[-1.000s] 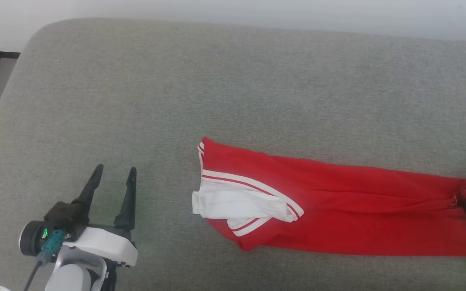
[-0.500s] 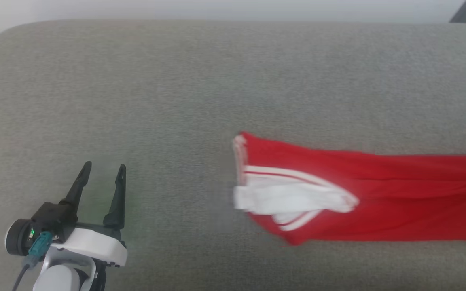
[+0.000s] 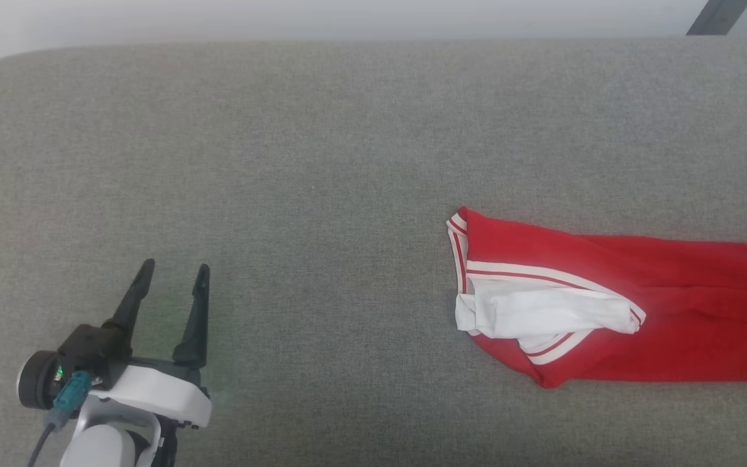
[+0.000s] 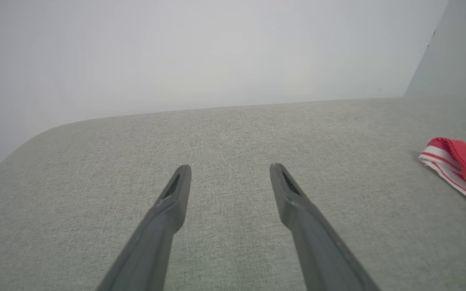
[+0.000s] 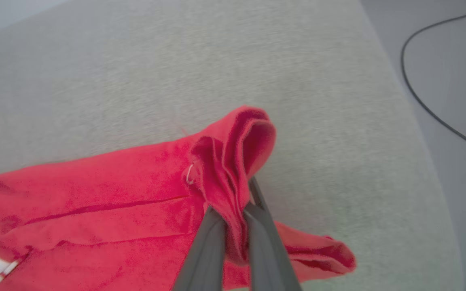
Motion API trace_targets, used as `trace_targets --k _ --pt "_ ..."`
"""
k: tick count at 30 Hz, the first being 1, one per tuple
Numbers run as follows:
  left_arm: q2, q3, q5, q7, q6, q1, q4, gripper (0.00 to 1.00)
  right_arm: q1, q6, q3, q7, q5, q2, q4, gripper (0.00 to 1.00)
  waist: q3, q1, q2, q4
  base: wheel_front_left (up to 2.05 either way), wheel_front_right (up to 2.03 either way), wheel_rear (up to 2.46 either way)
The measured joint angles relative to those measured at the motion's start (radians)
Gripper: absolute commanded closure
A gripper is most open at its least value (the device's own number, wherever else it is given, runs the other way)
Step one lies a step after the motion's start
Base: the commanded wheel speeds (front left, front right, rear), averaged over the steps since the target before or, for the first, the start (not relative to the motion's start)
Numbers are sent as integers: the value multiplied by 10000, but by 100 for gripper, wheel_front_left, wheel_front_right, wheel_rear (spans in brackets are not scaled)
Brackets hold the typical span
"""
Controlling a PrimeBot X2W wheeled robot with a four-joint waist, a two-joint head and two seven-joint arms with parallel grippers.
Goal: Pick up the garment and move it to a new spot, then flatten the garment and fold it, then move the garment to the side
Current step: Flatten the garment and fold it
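Red cloth, the garment [image 3: 672, 311], lies stretched along the right side of the grey cushion [image 3: 283, 162], its white, stripe-edged end folded over toward the middle. The right gripper [image 5: 233, 214] is pinched tight on a bunched red corner near the cushion's edge, just beside a small white thread loop [image 5: 190, 173]. The left gripper [image 3: 176, 266] is spread wide over bare cushion, well apart from the cloth, holding nothing.

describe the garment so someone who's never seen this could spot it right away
On the wide grey upholstered surface, look toward the robot's right: the garment lies stretched there. It is the one bright red thing on the grey, with a white section edged in red-and-white stripes, and the right gripper is shut on its bunched end.
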Motion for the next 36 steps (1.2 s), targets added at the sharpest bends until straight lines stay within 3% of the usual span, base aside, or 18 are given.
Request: trace_targets --k 11,18,25,36 --pt "-320 -190 -136 0 0 147 123 0 744 0 1950 865 -334 915 -4077 100 -295 0 0 349 0 0 0" --pt "-560 -447 -198 0 -2 234 205 0 327 0 3371 1570 -863 1693 -5580 100 -451 0 0 793 0 0 0" --pt "-734 -692 -349 0 -2 228 228 0 -596 0 4612 1910 -1106 2362 -5674 100 -468 0 0 1281 0 0 0" --pt "-867 -943 -481 0 -2 16 397 0 -1496 0 5576 1175 -1407 2755 -3781 100 -292 0 0 1784 0 0 0"
